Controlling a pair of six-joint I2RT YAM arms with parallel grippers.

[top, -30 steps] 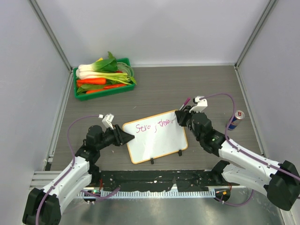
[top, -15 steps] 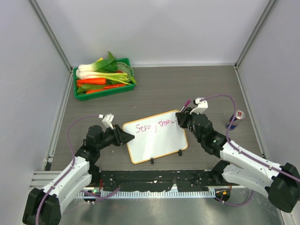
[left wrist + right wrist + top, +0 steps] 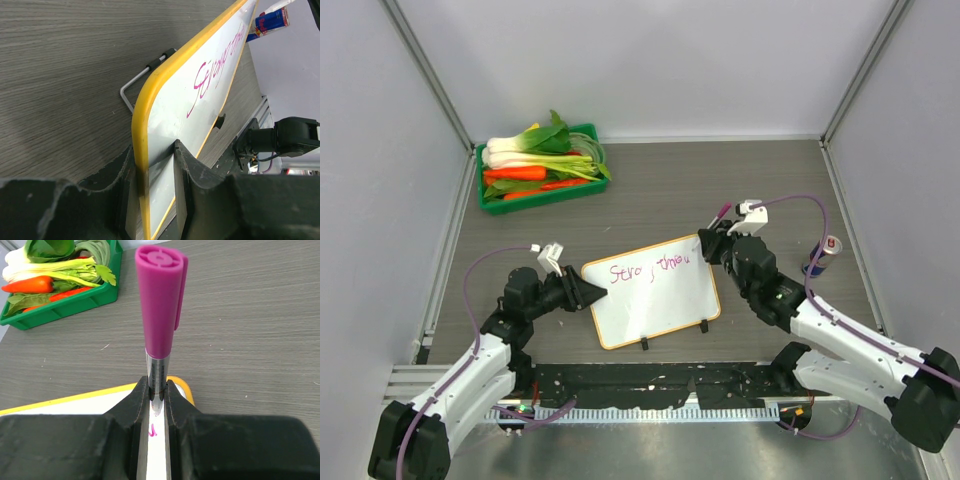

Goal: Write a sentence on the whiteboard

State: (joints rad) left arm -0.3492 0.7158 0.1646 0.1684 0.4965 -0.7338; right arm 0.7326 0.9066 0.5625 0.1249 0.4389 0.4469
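The whiteboard (image 3: pixel 658 298) with its yellow frame lies tilted at the table's middle. My left gripper (image 3: pixel 588 293) is shut on its left edge, and the frame (image 3: pixel 150 100) runs between the jaws of that gripper (image 3: pixel 152 154). The sentence (image 3: pixel 650 268) in pink runs along the board's top and shows as pink strokes (image 3: pixel 212 77) in the left wrist view. My right gripper (image 3: pixel 713 246) is shut on a marker (image 3: pixel 160 300) with a magenta cap (image 3: pixel 722 213) pointing up. Its tip hangs at the board's upper right corner (image 3: pixel 182 387), just above a fresh pink stroke (image 3: pixel 152 430).
A green tray (image 3: pixel 487 196) of vegetables sits at the back left and shows in the right wrist view as a green tray (image 3: pixel 65 307). A blue drink can (image 3: pixel 823 256) stands right of my right arm and appears as a can (image 3: pixel 270 21) in the left wrist view.
My right gripper has risen slightly with the marker, at the end of the top line. The left gripper and the board have stayed still.
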